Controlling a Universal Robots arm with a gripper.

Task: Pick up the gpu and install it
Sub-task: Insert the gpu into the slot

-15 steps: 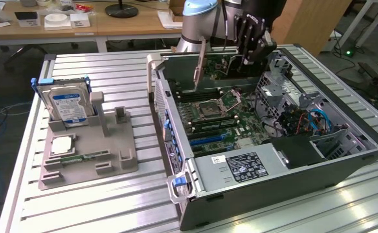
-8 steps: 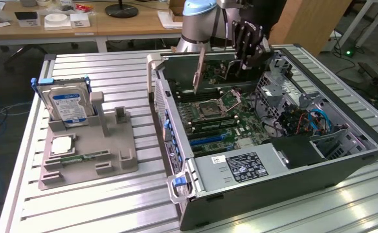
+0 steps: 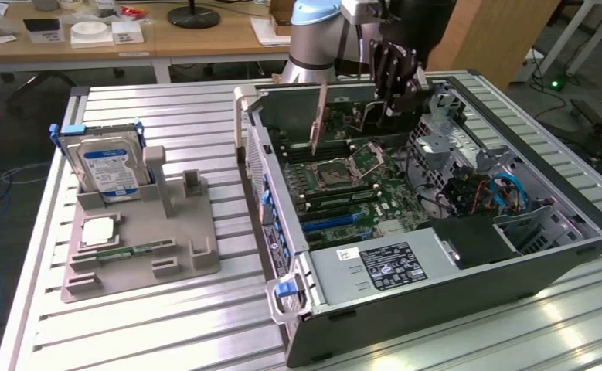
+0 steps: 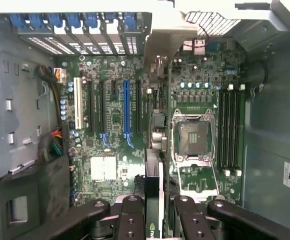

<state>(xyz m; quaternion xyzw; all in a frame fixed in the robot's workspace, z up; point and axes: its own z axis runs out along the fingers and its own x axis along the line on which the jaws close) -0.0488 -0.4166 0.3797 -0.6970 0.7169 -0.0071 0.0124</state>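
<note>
**Holding the gpu over the open case, pick-up done, seating still to do**

The gripper (image 3: 393, 73) hangs over the far part of the computer case (image 3: 548, 263), which lies open on the slatted table (image 3: 177, 332) toward the exterior view's right edge. In the wrist view its fingers (image 4: 132, 210) are clamped on the gpu (image 4: 152, 185), one on each face. The dark card is seen edge-on and reaches out from the grip toward the motherboard (image 4: 112, 120).

Done, as far as the pictures show: the card is off the table and in the grip, carried inside the outline of the case. The grey fixture (image 3: 192, 263) near the exterior view's left edge of the table holds the blue-labelled hard drive (image 3: 110, 166) upright and the green memory stick (image 3: 127, 253) lying flat.

Left to do, by my reading: the card is not seated. It appears to hang clear above the board. Its edge runs roughly parallel to the expansion slots (image 4: 126, 107), in the strip between them and the CPU socket (image 4: 192, 137). It does not sit down in any slot. Whether it is lined up with a particular slot I cannot tell from this angle, so alignment, pressing in and release all look outstanding.
</note>
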